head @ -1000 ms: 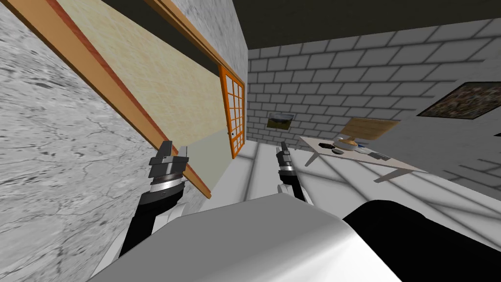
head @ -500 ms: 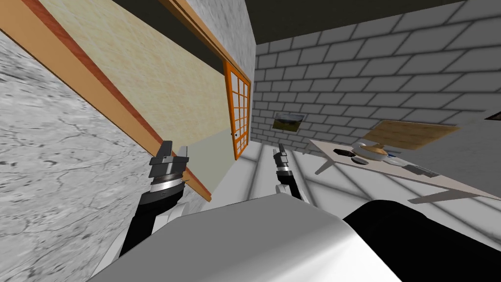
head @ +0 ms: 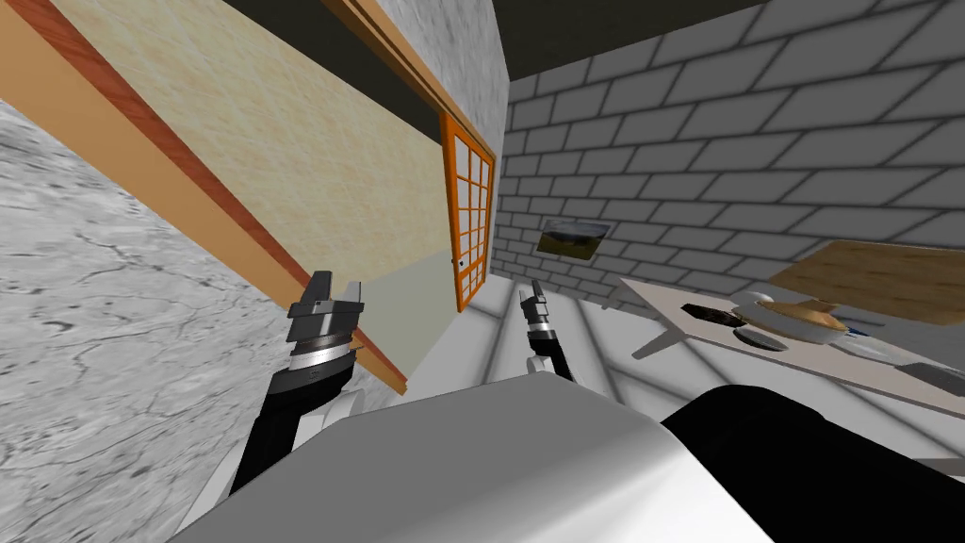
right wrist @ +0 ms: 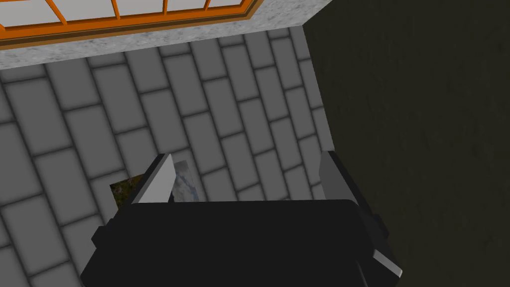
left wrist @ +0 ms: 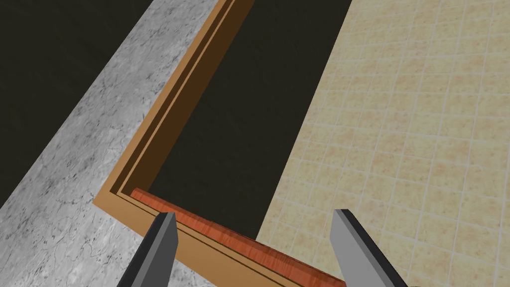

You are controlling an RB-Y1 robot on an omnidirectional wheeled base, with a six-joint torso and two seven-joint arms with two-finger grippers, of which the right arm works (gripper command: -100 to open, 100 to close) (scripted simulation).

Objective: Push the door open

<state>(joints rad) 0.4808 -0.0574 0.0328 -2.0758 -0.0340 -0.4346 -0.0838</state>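
Head view: door (head: pixel 217 184) at 10 o'clock, seen as narrow reddish-brown wood strip w/ visible grain, slanting from upper corner down toward centre, lying along inner side of light wood frame (head: pixel 141 160). Beyond strip, opening w/ beige tiled surface, dark band at 11 o'clock, pale grey-green patch by strip's low end. Marbled grey wall (head: pixel 94 358) at 8 o'clock. Just off centre toward 9 o'clock, left gripper (head: pixel 336 285), fingers spread, tips over strip's low end; contact not clear. Near centre toward 3 o'clock, right gripper (head: pixel 535 287), well apart from door. Orange lattice door (head: pixel 471 226) at 12 o'clock, farther along same wall. Grey brick wall (head: pixel 707 141) at 2 o'clock w/ small picture (head: pixel 572 238). Table (head: pixel 678 302) at 3 o'clock, bowl (head: pixel 801 320) on it.

Left wrist view: fingers spread wide, reddish strip (left wrist: pixel 234 241) crossing between them close to gripper body, starting at frame's corner; dark area & beige tiles past it.

Right wrist view: fingers apart, pointing at brick wall, small picture just behind one finger.
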